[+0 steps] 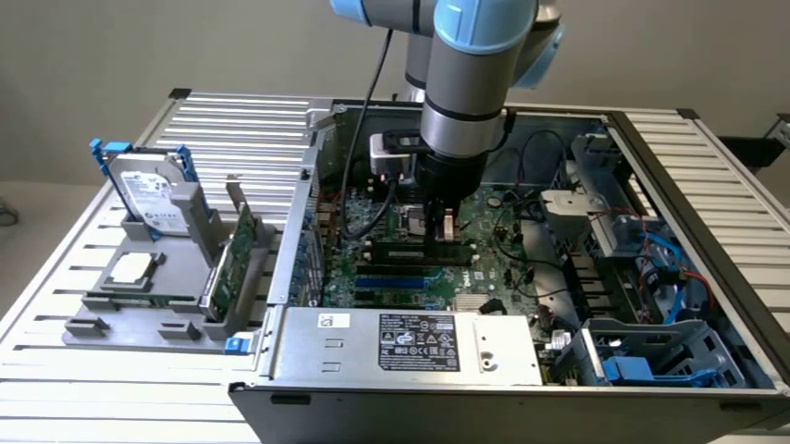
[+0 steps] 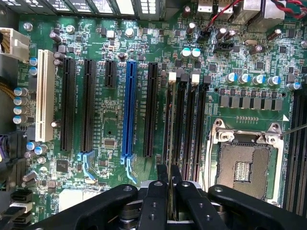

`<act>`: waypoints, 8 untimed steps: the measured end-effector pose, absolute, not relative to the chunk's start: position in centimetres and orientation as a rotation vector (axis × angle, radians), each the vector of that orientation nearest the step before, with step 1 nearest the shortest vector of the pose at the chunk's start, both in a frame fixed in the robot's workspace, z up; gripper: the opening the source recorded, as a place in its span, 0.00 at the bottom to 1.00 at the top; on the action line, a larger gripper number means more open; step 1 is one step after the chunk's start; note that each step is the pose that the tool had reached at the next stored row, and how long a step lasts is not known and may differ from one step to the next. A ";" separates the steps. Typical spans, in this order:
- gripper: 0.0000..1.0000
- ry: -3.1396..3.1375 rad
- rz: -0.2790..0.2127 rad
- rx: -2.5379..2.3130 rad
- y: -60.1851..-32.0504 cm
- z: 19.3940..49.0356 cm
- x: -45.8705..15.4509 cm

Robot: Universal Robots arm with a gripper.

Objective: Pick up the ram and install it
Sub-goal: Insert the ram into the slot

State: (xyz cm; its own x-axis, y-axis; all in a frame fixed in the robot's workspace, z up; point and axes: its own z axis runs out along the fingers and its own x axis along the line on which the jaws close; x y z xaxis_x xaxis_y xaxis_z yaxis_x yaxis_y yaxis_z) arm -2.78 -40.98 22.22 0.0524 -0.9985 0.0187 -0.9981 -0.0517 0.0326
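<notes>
1. Standing on its long edge on the motherboard [image 2: 110, 129], the ram [image 1: 401, 248] sits along the row of black memory slots [image 2: 192, 124] inside the open computer case [image 1: 296, 277]. In the exterior view it shows as a dark strip reaching toward that view's left from under the gripper.
2. The gripper [image 2: 169, 168] hangs directly over the ram, near one of its ends. Its two black fingers [image 2: 160, 182] are drawn close together with only a thin slit between them, pinching the ram's upper edge.
3. In the wrist view the fingertips line up with the memory slot nearest the black expansion slots. The other memory slots lie beside it, toward the processor socket [image 2: 242, 167], which is uncovered inside its metal frame.
4. A blue expansion slot [image 2: 128, 110] lies among the black ones, and a white slot [image 2: 44, 96] lies farther out on the same side.
5. The arm [image 1: 475, 83], grey with blue joint caps, comes down into the case from above.
6. A silver power supply [image 1: 408, 342] fills the near edge of the case.
7. Outside the case, on the exterior view's left, a grey tray [image 1: 87, 324] rests on the slatted metal table [image 1: 222, 120]. It holds an upright hard drive [image 1: 154, 199], an upright green expansion card [image 1: 235, 268] and a square silver processor chip [image 1: 129, 270] lying flat.
</notes>
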 end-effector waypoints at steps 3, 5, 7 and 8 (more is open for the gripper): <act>0.27 -2.138 -0.014 2.252 -41.0 22.2 -2.8; 0.33 -2.138 -0.014 2.252 -41.0 22.5 -2.8; 0.40 -2.138 -0.014 2.252 -41.0 23.2 -2.8; 0.40 -2.138 -0.014 2.252 -41.0 23.6 -2.8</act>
